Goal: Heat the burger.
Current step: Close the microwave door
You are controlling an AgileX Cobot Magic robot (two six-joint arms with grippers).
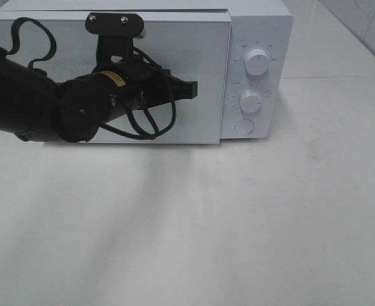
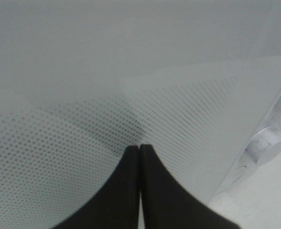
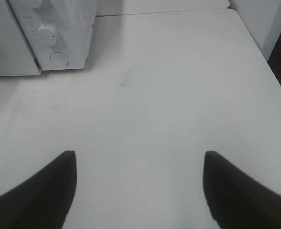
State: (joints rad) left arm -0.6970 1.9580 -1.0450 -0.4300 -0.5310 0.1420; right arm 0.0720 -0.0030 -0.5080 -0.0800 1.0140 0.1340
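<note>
Burger out of sight in all three views, so impossible to say where; nothing to be made out through the dotted window of the microwave (image 1: 264,29) door (image 1: 187,51), itself facing the high camera and looking shut or nearly so. Left gripper (image 1: 192,90) out in front of that door at about mid-height, reaching in from the left on a black arm with cables looped round the wrist. From the left wrist camera: both fingers (image 2: 121,191) pressed together with nothing between them, tips right at the dotted pane, touching or just short of it, hard to tell which. Beside the door, on the white control panel: upper knob (image 1: 257,64), lower knob (image 1: 250,101), and a round button (image 1: 244,127) beneath both. Right gripper (image 3: 140,160) seen only from its own wrist camera: jaws spread wide, nothing held, hanging over the white table (image 1: 251,210) and well apart from the microwave, with only a corner of the control panel, one knob and the button in that view. Faint grey shadow on the table in front of the door.
</note>
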